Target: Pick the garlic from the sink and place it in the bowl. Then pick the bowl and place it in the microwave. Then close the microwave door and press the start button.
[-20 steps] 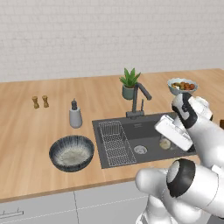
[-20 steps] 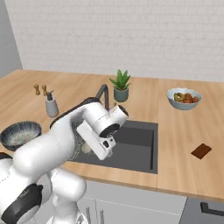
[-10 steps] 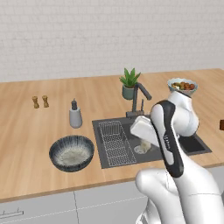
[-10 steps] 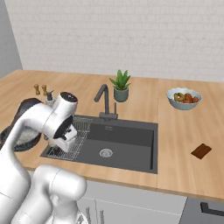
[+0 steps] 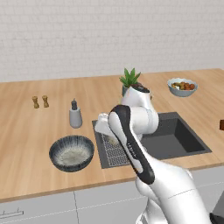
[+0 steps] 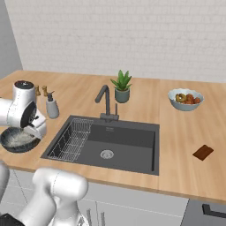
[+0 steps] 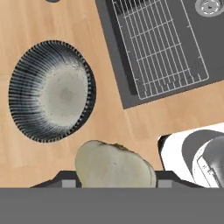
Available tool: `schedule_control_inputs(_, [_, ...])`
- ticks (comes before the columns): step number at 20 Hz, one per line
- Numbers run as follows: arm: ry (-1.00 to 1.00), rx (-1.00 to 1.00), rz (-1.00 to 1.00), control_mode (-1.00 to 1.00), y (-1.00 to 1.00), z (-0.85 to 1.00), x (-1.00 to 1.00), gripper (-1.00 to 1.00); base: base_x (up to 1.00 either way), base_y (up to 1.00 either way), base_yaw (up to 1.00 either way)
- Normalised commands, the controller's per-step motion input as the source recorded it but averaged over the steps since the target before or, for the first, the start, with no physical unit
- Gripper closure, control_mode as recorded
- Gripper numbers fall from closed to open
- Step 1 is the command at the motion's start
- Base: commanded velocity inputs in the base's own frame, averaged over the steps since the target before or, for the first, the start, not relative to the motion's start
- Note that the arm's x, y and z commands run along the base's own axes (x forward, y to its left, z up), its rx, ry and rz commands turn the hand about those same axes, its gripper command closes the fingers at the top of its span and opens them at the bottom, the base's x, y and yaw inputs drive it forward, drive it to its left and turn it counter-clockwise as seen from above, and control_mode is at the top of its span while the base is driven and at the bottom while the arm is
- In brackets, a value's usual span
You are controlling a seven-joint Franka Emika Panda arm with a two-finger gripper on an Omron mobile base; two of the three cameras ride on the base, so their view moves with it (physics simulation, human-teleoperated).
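Garlic [image 7: 114, 165]: cream bulb, sitting clamped in the gripper [image 7: 114, 183], whose jaws are standing partly apart around it, up above the wooden desk [image 5: 30, 131] between bowl and sink. Bowl [image 7: 51, 91]: blue-grey, streaked, resting on the desk just left of the sink [image 7: 183, 39]. Wire rack [image 7: 157, 43]: lying in the sink's left side.

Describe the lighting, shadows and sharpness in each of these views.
Left base view: even, flat light, slightly soft edges, a faint shadow under the bowl. Right base view: same even light, no glare on the sink. Hand view: the garlic looms large and close, its edges a little soft, while the wire rack stays crisp.
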Motion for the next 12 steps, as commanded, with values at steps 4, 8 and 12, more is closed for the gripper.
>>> schedule_control_inputs(4, [0.00,-0.30,0.00,-1.00,1.00,-0.54,1.00,1.00,0.00,0.00,0.00])
schedule_control_inputs(8, [0.00,-0.14,0.00,-1.00,0.87,-0.41,0.76,1.00,0.00,0.00,0.00])
schedule_control_inputs(12, [0.16,0.00,0.00,-1.00,0.57,-0.76,0.79,1.00,0.00,0.00,0.00])
